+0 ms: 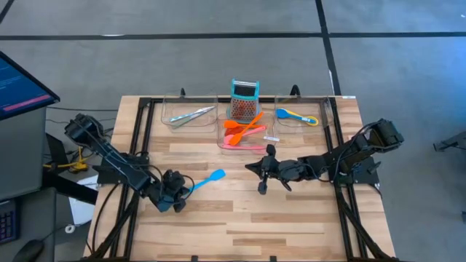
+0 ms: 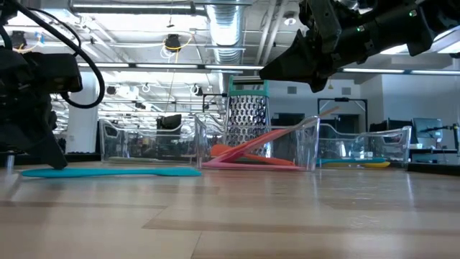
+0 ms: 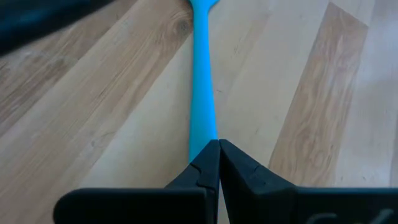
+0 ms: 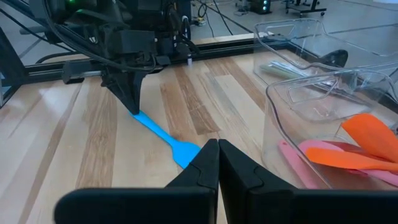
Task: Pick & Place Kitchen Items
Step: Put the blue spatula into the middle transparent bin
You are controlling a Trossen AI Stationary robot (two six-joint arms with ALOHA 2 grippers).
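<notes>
On the wooden table, left pincer pinches blue spatula handle.

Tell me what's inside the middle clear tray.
The middle tray holds orange spoons lying over a pink spatula. Part of the pink one is covered by them; another pink utensil and a red one also show inside.

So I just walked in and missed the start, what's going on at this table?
The left gripper is shut on the handle end of a blue spatula that lies flat on the wooden table. The right gripper hangs shut and empty above the table. Behind them, three clear trays hold tongs, orange and pink utensils, and a blue-and-yellow one.
</notes>
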